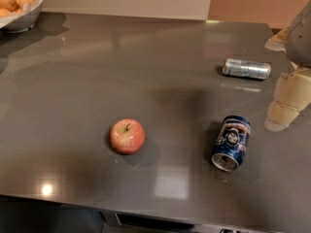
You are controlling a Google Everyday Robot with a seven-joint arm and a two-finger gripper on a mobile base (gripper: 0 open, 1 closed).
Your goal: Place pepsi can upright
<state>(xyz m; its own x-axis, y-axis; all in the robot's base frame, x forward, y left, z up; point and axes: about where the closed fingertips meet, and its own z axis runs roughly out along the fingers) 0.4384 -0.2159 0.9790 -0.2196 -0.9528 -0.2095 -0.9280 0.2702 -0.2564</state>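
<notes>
The pepsi can (231, 142) is dark blue with a round logo and lies on its side on the grey table (146, 72), right of centre, with its open silver end toward the front edge. My gripper (285, 106) hangs at the right edge of the view, above the table. It is to the right of the pepsi can and a little behind it, apart from the can and holding nothing that I can see.
A slimmer silver-and-blue can (246, 69) lies on its side behind the pepsi can. A red apple (127, 136) sits left of centre. A bowl of orange fruit (19, 6) stands at the far left corner. The table's front edge runs along the bottom.
</notes>
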